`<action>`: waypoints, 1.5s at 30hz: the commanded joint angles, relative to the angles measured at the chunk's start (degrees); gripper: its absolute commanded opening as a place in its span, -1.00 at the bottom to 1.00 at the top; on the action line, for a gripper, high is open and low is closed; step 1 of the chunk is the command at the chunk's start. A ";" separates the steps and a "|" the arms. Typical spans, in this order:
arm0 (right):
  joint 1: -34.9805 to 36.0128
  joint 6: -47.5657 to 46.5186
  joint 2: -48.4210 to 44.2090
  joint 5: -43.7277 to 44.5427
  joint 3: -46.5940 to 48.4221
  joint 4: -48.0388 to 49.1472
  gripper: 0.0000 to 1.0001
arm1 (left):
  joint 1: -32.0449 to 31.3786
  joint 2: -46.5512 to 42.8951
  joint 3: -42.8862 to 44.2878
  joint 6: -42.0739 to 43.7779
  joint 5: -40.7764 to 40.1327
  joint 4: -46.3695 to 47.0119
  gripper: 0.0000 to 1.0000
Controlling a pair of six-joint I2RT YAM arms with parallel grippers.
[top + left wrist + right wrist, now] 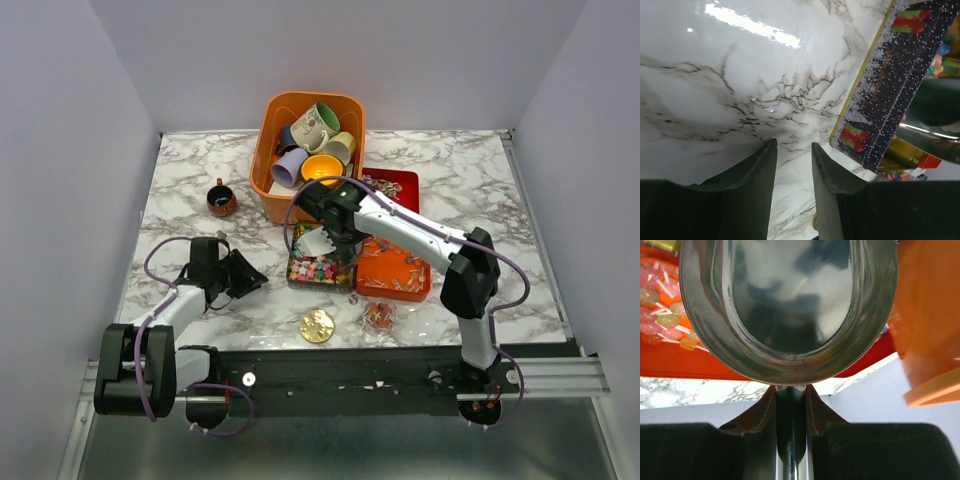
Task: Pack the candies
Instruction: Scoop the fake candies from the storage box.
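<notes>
**Right gripper** [791, 407]: fingers clamped on the handle of a steel scoop [790, 305]. The bowl looks bare. In the top view it hangs over the far end of the tin [880, 90], close to the orange tray [375, 275].

**Left gripper** [794, 162]: fingers a narrow gap apart, nothing between them. It sits low over the table [200, 170], left of the tin and apart from it.

**Candies** [320, 270]: the speckled lot lies in the open tin. Orange-red ones are scattered in the orange tray, and more lie in the red tray [410, 178] behind. A small bag [379, 316] of them lies on the table near the front, beside a gold disc [318, 325].

**Other:** bin [268, 150] of mugs, just behind the right gripper.

**Risks, as judged:**
- The tin is unheld. A scoop pushed into it could slide it across the smooth marble or tip its edge, because the left gripper is not bracing it.
- The candies are tiny and light. A fast or tilted lift would roll them off the shallow bowl onto the table.
- The grip is on a thin round handle, so load at the bowl could twist the scoop between the fingers.
- The bin is close behind, so a backward swing of the wrist could strike it.
</notes>
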 commanded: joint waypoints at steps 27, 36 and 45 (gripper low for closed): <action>-0.20 14.50 9.73 -23.77 2.27 2.39 -0.99 | -9.32 12.30 4.02 -2.87 4.53 11.17 -0.16; -3.44 13.72 -0.18 -33.02 -10.28 16.10 -0.99 | -6.25 12.94 11.23 4.16 7.08 0.55 -0.17; -8.19 8.53 -10.30 -40.30 -21.73 23.50 -0.99 | -0.88 9.42 14.67 13.65 10.42 -9.04 -0.17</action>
